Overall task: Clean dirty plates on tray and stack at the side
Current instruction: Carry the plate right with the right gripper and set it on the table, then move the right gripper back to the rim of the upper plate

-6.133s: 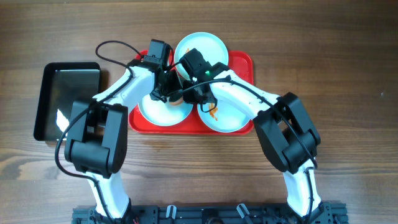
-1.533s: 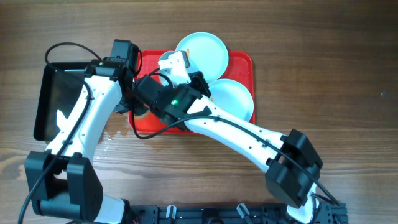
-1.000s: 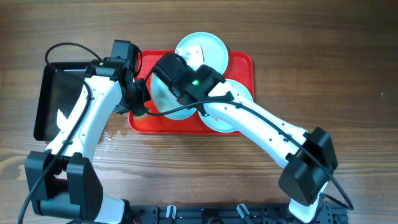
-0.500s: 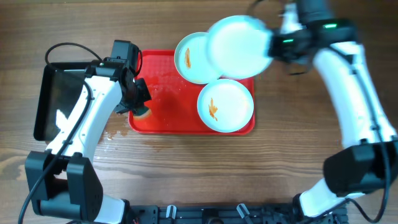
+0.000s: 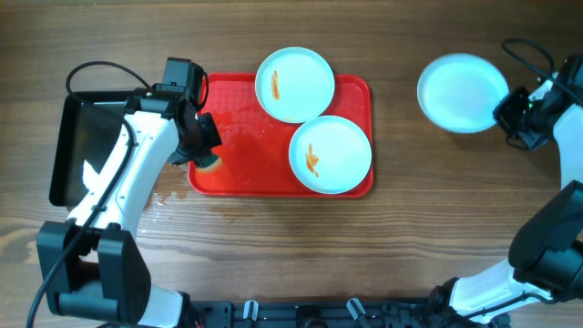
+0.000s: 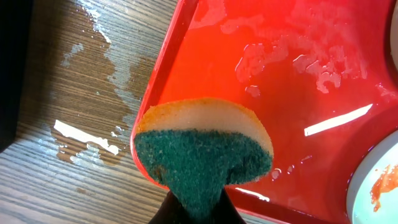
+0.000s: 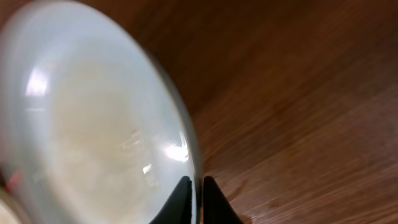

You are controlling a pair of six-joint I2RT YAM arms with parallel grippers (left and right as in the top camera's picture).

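Two round, shallow-rimmed dirty plates (image 5: 294, 85), orange-smeared, sit on the glossy, wet red tray (image 5: 246, 173). The left end effector (image 6: 198, 211) pinches a green-and-yellow sponge (image 6: 202, 149) at the tray's edge. The right end effector (image 7: 196, 193) clamps a smooth clean plate (image 5: 462, 91) by its rim, over the wood-grain bench (image 5: 273, 246).

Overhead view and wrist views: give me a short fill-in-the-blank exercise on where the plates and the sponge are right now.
1. The large red rectangular plastic tray carries ___ round pale plates with orange smears.
2. The third round pale plate, no smear showing, is to the ___ of the tray, its rim between the right arm's jaws.
3. The left arm's jaws hold a soft sponge, yellow on one side and ___ on the other.

Missing words: two; right; green
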